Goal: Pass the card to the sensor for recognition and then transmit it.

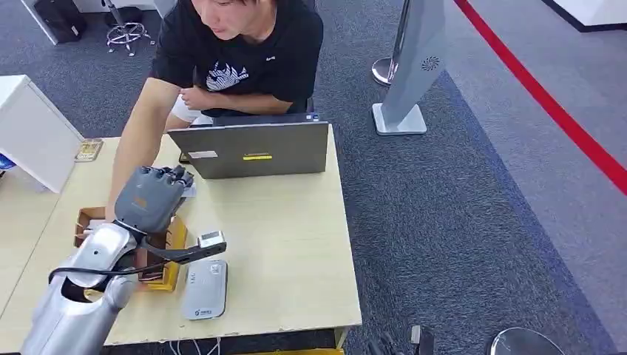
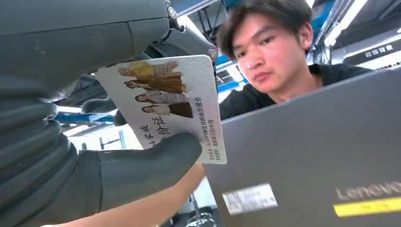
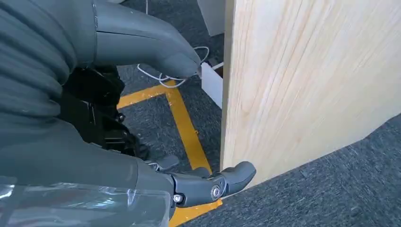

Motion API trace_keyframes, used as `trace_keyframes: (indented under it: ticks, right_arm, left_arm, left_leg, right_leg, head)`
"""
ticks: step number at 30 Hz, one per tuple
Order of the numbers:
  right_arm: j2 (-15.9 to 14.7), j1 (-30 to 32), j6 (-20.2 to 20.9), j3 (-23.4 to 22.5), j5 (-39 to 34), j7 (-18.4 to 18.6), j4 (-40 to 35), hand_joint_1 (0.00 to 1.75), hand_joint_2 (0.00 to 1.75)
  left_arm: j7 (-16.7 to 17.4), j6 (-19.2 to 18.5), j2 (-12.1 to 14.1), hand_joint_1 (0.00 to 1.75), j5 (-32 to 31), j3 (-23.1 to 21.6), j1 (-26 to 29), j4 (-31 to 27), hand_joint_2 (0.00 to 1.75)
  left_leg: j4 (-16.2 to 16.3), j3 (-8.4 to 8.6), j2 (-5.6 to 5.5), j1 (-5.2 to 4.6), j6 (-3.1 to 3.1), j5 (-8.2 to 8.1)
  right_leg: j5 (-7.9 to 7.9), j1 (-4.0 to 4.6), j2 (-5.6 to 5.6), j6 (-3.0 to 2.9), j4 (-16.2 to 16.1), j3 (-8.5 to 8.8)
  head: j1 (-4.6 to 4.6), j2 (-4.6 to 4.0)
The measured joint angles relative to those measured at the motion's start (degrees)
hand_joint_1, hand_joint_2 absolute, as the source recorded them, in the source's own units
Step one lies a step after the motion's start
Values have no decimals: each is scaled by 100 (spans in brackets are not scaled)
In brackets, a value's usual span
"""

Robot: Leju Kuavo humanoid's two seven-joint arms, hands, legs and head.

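My left hand (image 1: 151,198) is raised above the left side of the wooden table (image 1: 296,237). In the left wrist view its thumb (image 2: 142,168) and fingers pinch a white card (image 2: 165,104) printed with small figures and text. A person seated behind the table stretches an arm (image 1: 140,140) past this hand; where their hand ends is hidden behind mine. The sensor, a flat grey card reader (image 1: 205,290), lies on the table near the front edge, below and right of my left hand. My right hand (image 3: 71,156) hangs beside the table's wooden side panel (image 3: 307,85), fingers (image 3: 208,187) apart and holding nothing.
A grey laptop (image 1: 251,150) stands open at the table's back, its lid towards me. A brown and yellow card holder (image 1: 166,272) sits under my left forearm. A white box (image 1: 33,133) stands at the left. A grey stand (image 1: 410,81) rises from the carpet at the right.
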Motion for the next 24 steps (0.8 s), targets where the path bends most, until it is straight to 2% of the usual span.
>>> trace_keyframes:
  ticks: [16,17,18,24]
  right_arm:
    - [20,1,0,0,11,7,2,0,175]
    - [20,2,0,0,13,4,2,0,175]
    - [20,3,0,0,17,4,2,0,175]
    - [20,18,-17,-4,52,-4,2,0,175]
  left_arm:
    - [81,28,122,175,7,129,-36,0,175]
    - [83,35,133,105,7,133,-35,0,175]
    - [85,37,142,0,11,140,-36,0,175]
    - [87,63,155,0,68,225,3,-2,175]
  left_leg:
    - [0,-1,-1,0,0,0]
    - [0,0,0,0,0,0]
    - [0,0,0,0,0,0]
    - [0,-2,-1,0,0,0]
  right_leg:
    - [0,0,0,0,0,0]
    - [0,0,0,0,0,-1]
    - [0,0,1,0,0,-1]
    - [0,0,-1,0,0,-1]
  head:
    - [2,0]
    - [0,0]
    - [0,0]
    - [2,0]
